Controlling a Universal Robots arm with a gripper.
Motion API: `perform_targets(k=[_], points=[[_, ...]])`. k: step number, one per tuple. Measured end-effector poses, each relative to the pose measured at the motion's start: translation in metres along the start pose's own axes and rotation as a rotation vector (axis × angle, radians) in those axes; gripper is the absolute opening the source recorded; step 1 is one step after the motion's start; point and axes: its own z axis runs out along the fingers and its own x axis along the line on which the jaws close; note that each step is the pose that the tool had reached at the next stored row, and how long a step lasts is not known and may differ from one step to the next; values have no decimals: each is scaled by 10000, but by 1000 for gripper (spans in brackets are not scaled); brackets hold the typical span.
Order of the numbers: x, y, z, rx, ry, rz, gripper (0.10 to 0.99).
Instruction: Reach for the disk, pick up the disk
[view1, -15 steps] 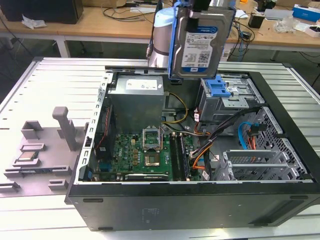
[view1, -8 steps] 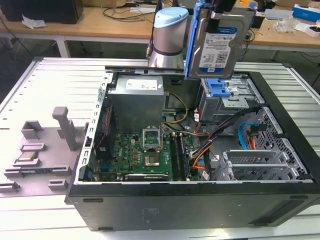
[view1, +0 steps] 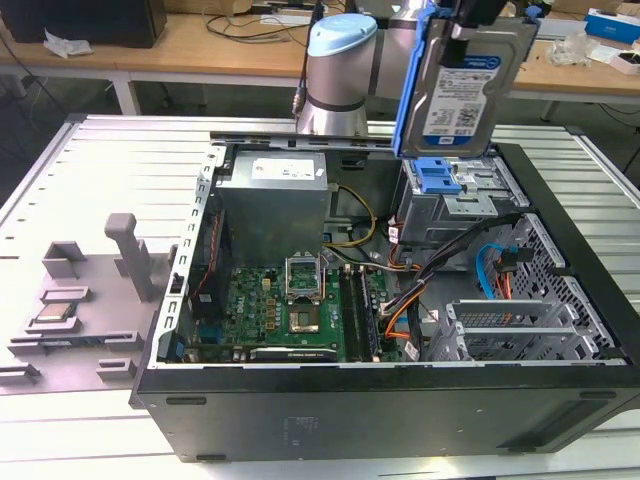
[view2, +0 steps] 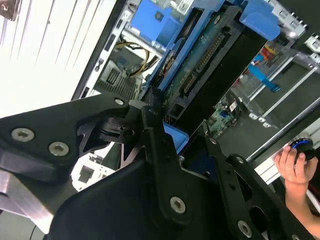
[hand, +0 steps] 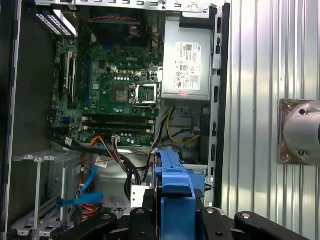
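The disk (view1: 462, 92), a silver hard drive with a white-and-blue label and a blue bracket, hangs upright in the air above the drive cage (view1: 455, 195) at the case's back right corner in the exterior view. My gripper (view1: 470, 28) is shut on its upper edge. In the second wrist view the disk (view2: 200, 65) shows its green circuit side, with the black gripper (view2: 182, 136) clamped on the blue bracket end. In the first wrist view the blue bracket (hand: 175, 182) sits between the gripper (hand: 175, 212) fingers, above the open case.
The open computer case (view1: 380, 400) holds a motherboard (view1: 290, 310), a power supply (view1: 275, 190) and bundled cables (view1: 420, 275). A grey fixture (view1: 75, 320) with a small chip lies at the exterior view's left. A person's hand (view2: 292, 167) is beside the case.
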Motion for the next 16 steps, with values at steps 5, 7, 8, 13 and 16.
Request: perform_targets(k=[5, 7, 8, 13, 16], points=[[3, -238, -9, 0, 0, -1, 369], [4, -298, -11, 0, 1, 1, 369], [5, -323, -13, 0, 1, 0, 369], [7, -475, -18, 0, 1, 1, 369], [7, -482, -19, 0, 3, 2, 369]])
